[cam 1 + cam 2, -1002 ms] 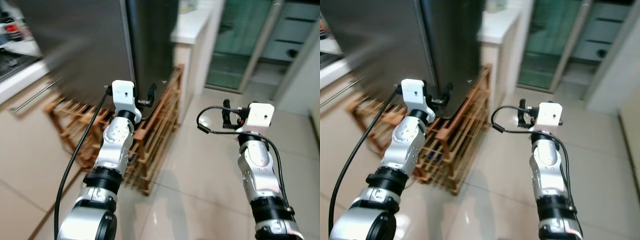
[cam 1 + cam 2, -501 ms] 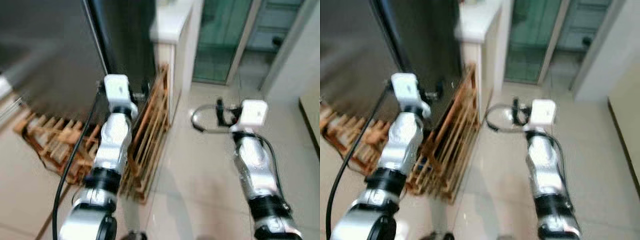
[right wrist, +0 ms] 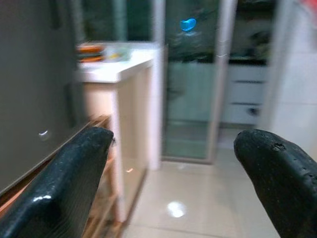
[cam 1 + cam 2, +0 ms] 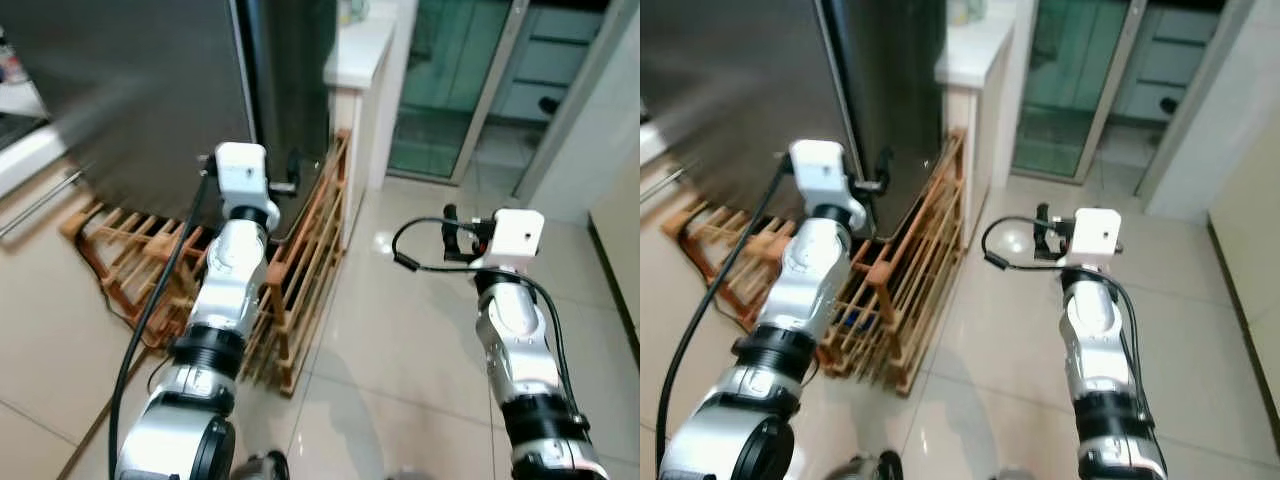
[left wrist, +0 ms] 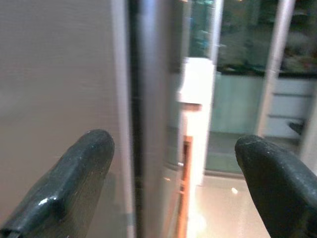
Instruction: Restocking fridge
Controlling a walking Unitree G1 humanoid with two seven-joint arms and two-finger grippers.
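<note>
— What sort of room is it?

— A kitchen with a pale tiled floor (image 4: pixel 400 340). On the far left, a counter (image 4: pixel 25 150), blurred and cut off by the frame edge. Next comes the dark grey fridge (image 4: pixel 150 90), its top cut off, standing on a low wooden rack (image 4: pixel 300 270). Beside it, a white counter (image 4: pixel 360 50), then a green glass door (image 4: pixel 450 80).

— Where is the left arm?

— Raised and stretched forward, with the left gripper (image 4: pixel 290 185) right at the fridge's lower front corner, above the rack. In the wrist view its fingers (image 5: pixel 69 183) stand wide apart, nothing between them, with the fridge's front edge running upright in the gap. Whether a finger touches the fridge is hard to tell.

— And the right arm?

— Also raised, over bare floor, well apart from the fridge. The right gripper (image 4: pixel 450 232) points towards the green glass door, fingers (image 3: pixel 74 183) spread wide and empty. A black cable (image 4: pixel 410 245) loops beside its wrist.
</note>
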